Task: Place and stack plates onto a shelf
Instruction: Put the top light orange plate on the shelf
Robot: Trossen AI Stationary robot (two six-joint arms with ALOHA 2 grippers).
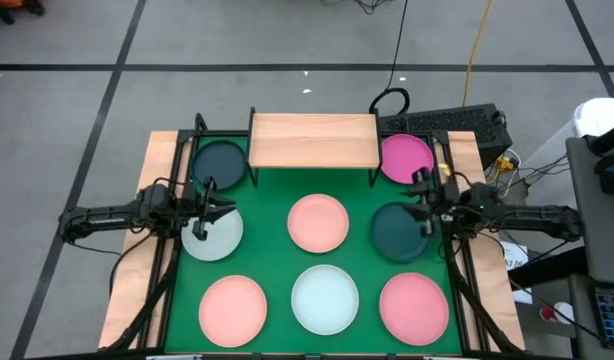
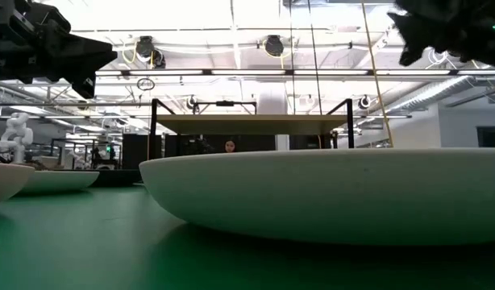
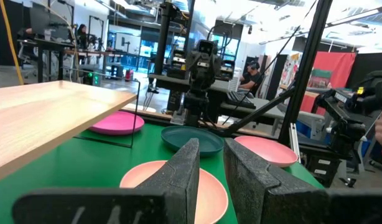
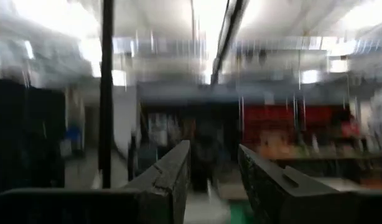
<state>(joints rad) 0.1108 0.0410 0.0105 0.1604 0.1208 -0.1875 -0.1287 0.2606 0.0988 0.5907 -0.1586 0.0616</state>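
The wooden shelf point(image 1: 313, 139) sits bare at twelve o'clock; eight plates lie on the green tabletop point(image 1: 277, 195). Both end effectors, left point(image 1: 215, 208) and right point(image 1: 419, 207), hover part-open and empty. A shallow rim grasp could slip.

Left arm: I had it reaching in from the left edge, forearm roughly level, wrist pointed toward the middle.
Left gripper point(image 1: 219, 208): I saw its fingers point(image 3: 178, 177) set a narrow gap apart, nothing between them.
Right arm: I had it mirrored from the right edge, stretched level and pointing inward.
Right gripper point(image 1: 419, 210): its fingers point(image 4: 169, 177) stood apart with a clear gap, empty.
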